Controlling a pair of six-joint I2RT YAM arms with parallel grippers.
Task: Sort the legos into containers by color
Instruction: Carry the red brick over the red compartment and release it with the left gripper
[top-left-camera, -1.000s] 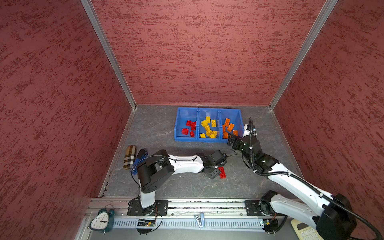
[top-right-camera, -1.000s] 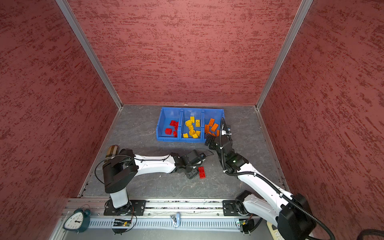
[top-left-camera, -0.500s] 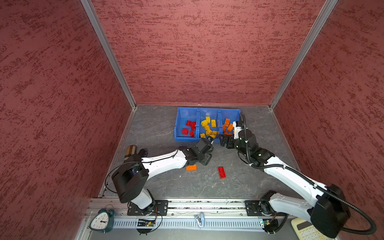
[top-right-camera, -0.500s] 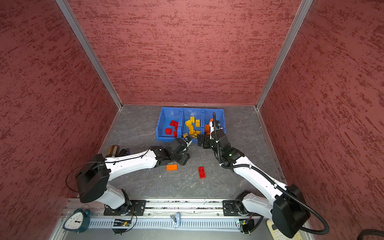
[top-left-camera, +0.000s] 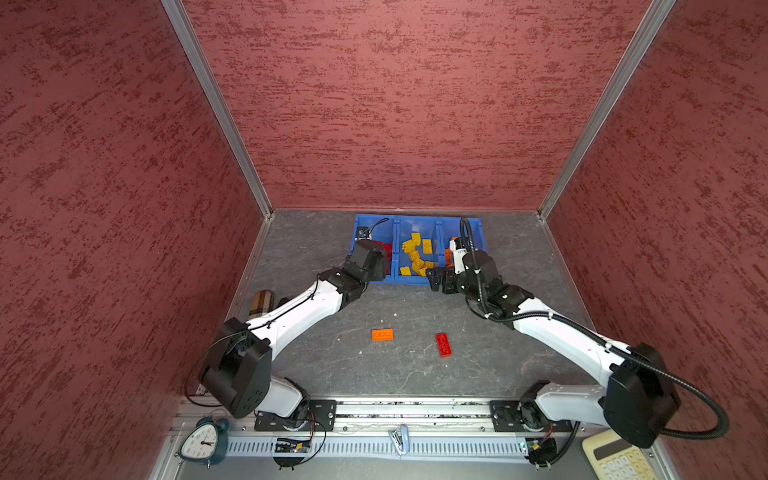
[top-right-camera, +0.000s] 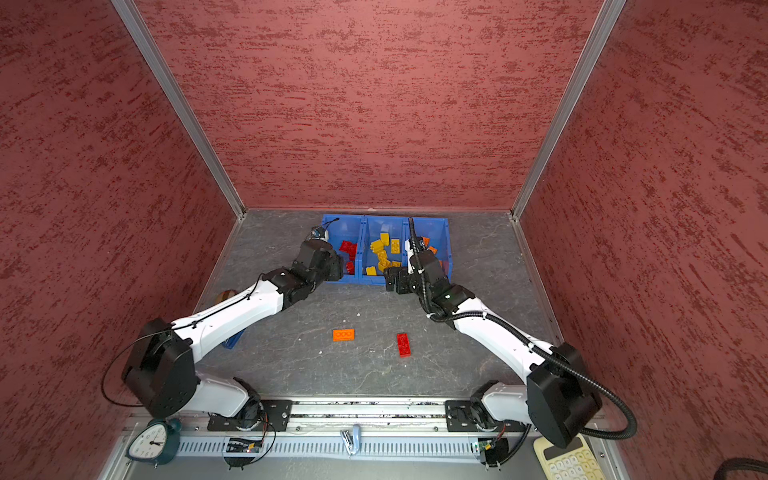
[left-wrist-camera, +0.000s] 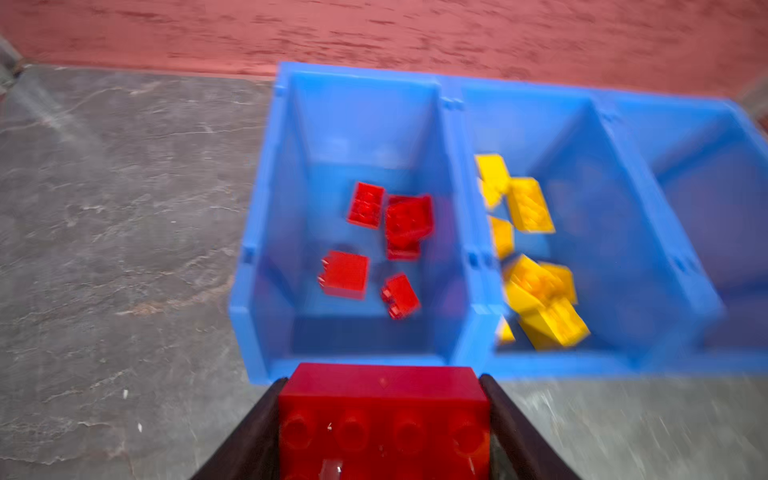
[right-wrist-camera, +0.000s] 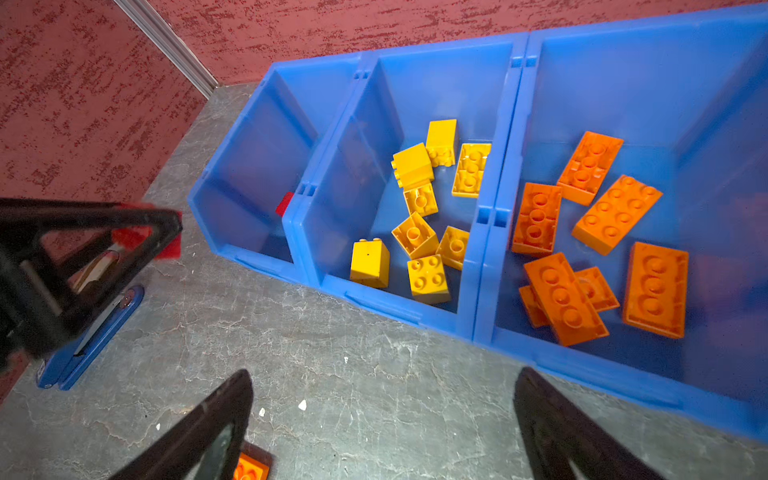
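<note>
Legos on the bench (top-left-camera: 332, 365), near edge to far. Toward the near edge, an orange flat lego (top-left-camera: 382, 335) and a red oblong lego (top-left-camera: 444, 345) lay apart on the bare surface. Beyond them, the left gripper (left-wrist-camera: 384, 380) was clamped on a red brick (left-wrist-camera: 382, 415) just before the front lip of the containers (left-wrist-camera: 365, 124). The right gripper (right-wrist-camera: 384, 386) stood spread wide and empty beside that lip. Along the far edge, the bins held red legos (left-wrist-camera: 374, 241), perhaps five through the blur, then yellow legos (right-wrist-camera: 419, 216), then orange legos (right-wrist-camera: 582, 249).
</note>
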